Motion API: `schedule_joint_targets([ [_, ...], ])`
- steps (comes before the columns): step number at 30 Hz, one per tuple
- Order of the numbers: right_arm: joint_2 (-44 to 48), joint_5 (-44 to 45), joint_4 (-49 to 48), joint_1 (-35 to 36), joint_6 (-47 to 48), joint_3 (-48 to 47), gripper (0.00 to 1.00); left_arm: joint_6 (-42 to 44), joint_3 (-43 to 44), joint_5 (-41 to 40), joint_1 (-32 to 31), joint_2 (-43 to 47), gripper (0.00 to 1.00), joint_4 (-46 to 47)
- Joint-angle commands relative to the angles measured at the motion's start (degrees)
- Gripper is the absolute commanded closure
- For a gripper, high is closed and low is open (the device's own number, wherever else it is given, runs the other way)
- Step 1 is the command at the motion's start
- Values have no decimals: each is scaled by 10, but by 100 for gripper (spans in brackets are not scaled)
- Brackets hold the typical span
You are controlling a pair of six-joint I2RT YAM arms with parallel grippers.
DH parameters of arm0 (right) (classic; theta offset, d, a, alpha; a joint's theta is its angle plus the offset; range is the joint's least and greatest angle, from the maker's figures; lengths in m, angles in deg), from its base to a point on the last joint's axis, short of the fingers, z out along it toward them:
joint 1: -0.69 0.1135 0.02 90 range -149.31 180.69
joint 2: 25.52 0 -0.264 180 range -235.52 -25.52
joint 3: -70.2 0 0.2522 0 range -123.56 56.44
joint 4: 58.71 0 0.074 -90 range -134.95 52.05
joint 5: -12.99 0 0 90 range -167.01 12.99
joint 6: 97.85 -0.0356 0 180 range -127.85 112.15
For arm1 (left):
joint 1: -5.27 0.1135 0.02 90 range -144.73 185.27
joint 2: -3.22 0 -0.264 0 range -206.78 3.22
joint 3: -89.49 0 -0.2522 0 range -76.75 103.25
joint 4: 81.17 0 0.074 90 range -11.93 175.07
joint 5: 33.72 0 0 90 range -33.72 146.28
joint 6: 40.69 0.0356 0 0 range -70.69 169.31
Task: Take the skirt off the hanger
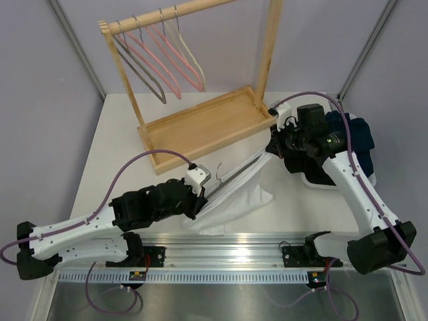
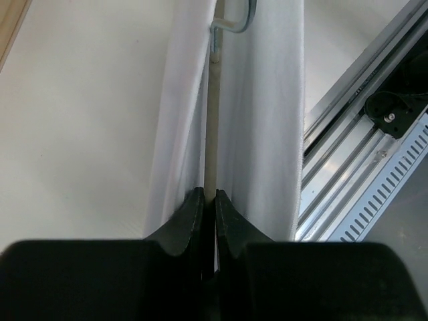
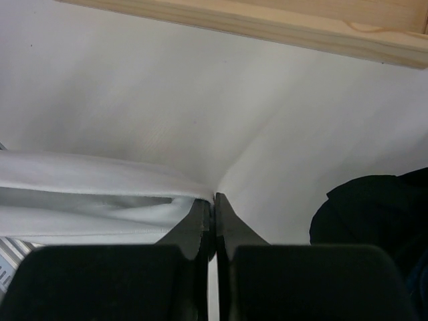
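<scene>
The skirt [image 1: 241, 190], white, is held above the table [image 1: 114, 147] near its front edge, stretched between the two arms. The top view shows the whole span. The left wrist view shows the left gripper [image 2: 208, 194] nipped tight on the cream hanger [image 2: 212, 120] between the skirt's folds [image 2: 264, 120]. The right wrist view shows the right gripper [image 3: 213, 198] pinched closed on the skirt's edge [image 3: 87, 180], just beside dark clothes [image 3: 374, 214], below the rack [image 3: 267, 27].

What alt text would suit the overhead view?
A white skirt on its hanger is held above a table, held at both ends: the left tool pinches the hanger, the right tool the skirt's far corner. A wooden rack stands behind.
</scene>
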Motion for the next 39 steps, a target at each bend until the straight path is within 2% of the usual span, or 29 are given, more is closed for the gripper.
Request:
schedule_joint_targets([
  [1, -5, 87, -52, -41, 45, 20, 100, -4, -4, -21, -4, 42, 100, -52],
  [6, -15, 94, -74, -70, 56, 49, 100, -14, -13, -25, -4, 89, 100, -59],
  [12, -42, 89, -90, -104, 58, 49, 100, -12, -37, 15, -4, 142, 100, -37],
  [15, -48, 49, -87, -104, 47, 54, 100, -13, -44, 26, -4, 152, 100, -14],
  [17, -52, -23, -72, -104, 45, 57, 100, -13, -47, 25, -4, 156, 100, 0],
  [19, -58, -132, -46, -104, 60, 67, 100, -18, -53, 16, -3, 154, 100, 31],
  [22, -68, -209, -25, -94, 88, 85, 100, -36, -76, -25, -3, 149, 100, 100],
  [26, -64, -219, -31, -86, 120, 105, 100, -65, -121, -51, 2, 129, 100, 246],
  [30, -37, -206, -44, -86, 135, 107, 100, -72, -134, -80, 9, 74, 100, 315],
  [32, -15, -195, -46, -86, 144, 108, 97, -68, -138, -80, 15, 65, 100, 350],
  [35, 15, -183, -31, -86, 181, 100, 76, -65, -140, -43, 40, 52, 100, 373],
  [36, 22, -180, -3, -86, 223, 93, 66, -60, -143, -9, 57, 49, 100, 379],
  [38, 40, -188, 44, -86, 288, 60, 56, -50, -144, 26, 73, 34, 100, 385],
  [39, 45, -205, 97, -86, 361, 49, 52, -32, -145, 64, 86, 27, 100, 385],
])
